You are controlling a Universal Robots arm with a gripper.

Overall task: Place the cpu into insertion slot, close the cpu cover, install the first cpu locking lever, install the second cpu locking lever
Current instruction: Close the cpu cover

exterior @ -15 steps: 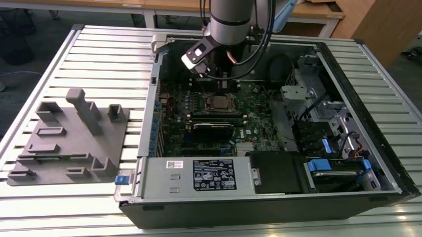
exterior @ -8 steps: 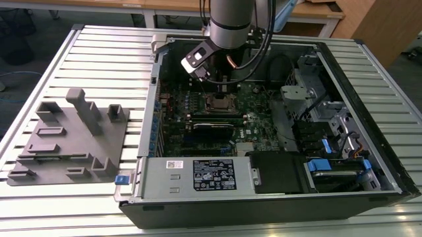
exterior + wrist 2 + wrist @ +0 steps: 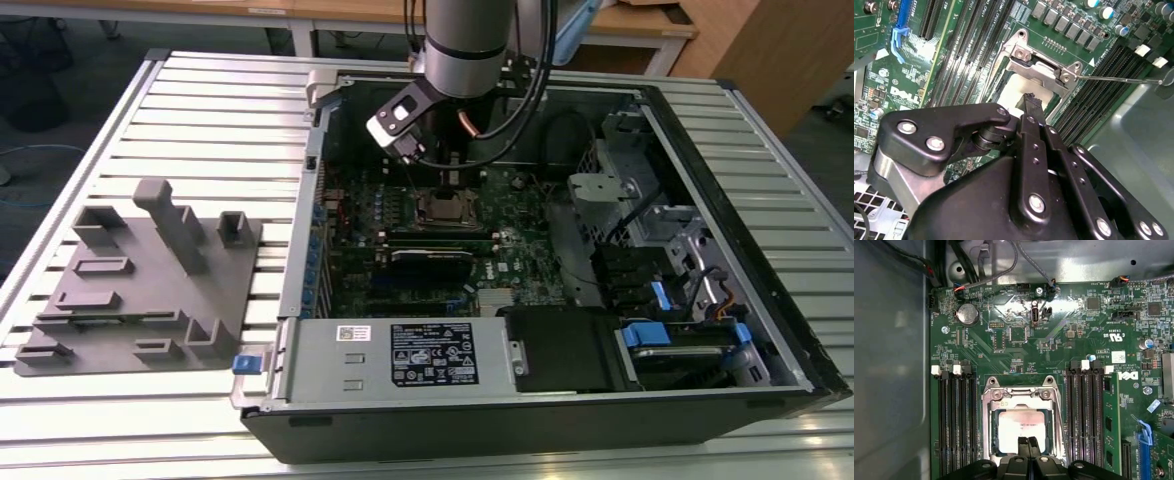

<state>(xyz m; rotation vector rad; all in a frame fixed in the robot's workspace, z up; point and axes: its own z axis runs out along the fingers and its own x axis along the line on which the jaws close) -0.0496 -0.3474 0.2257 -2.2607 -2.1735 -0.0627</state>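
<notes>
A slatted metal table (image 3: 200, 110) carries the open computer case (image 3: 561, 425). The gripper (image 3: 1028, 440), fingers pressed together, hangs over the cpu (image 3: 1015, 422).

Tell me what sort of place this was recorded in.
Probably a robotics lab or workshop: an opened computer case lies on a slotted aluminium table, a grey fixture block beside it, wooden desks behind.
</notes>
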